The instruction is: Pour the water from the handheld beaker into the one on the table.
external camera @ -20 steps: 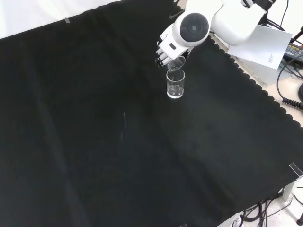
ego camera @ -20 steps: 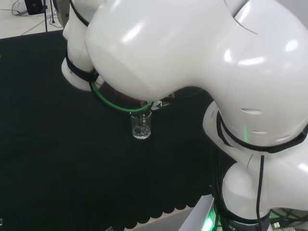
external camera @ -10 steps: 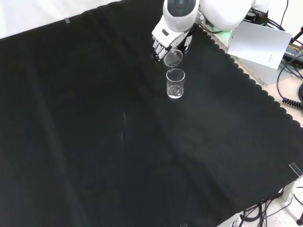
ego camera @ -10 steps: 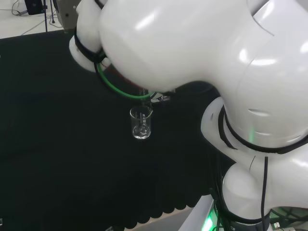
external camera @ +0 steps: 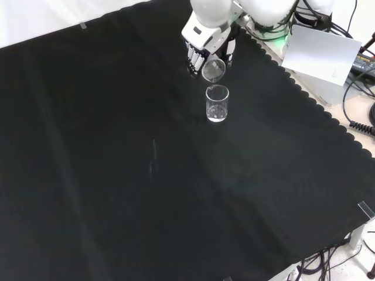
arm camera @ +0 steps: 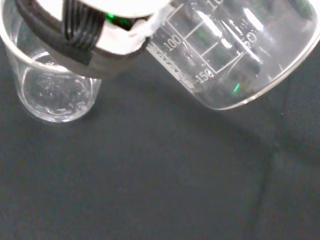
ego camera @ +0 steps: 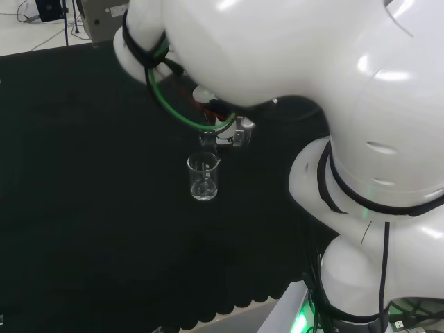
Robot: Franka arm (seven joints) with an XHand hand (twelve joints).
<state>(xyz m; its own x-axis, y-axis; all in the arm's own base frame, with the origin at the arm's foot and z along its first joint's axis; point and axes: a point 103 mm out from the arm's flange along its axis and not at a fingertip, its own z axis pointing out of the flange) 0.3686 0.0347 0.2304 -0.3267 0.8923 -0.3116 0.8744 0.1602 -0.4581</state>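
Across the table (external camera: 117,175) I see black cloth (external camera: 88,117) covering nearly everything, lightly creased, with a scalloped edge along the right side in the front view and small strips of tape at its borders. Beyond that edge sit a white sheet of paper (external camera: 319,55), some cables (external camera: 357,111) and a pale floor. In the head view the far side of the room shows more light floor and a dark stand.

Near the top of the front view, the robot hand (external camera: 202,47) has its fingers curled round a clear glass beaker (external camera: 213,70), which I see tilted, mouth toward the camera, just above a second beaker (external camera: 217,104) standing upright on the cloth. The two do not appear to touch. In the wrist view the held beaker (arm camera: 235,55) lies steeply tipped, its printed scale visible, with the standing beaker (arm camera: 52,85) beside it; a little water seems to lie at the bottom of the standing one. I cannot tell whether any water is left in the tilted one. In the head view the standing beaker (ego camera: 203,177) sits below the arm's big white links (ego camera: 312,83).
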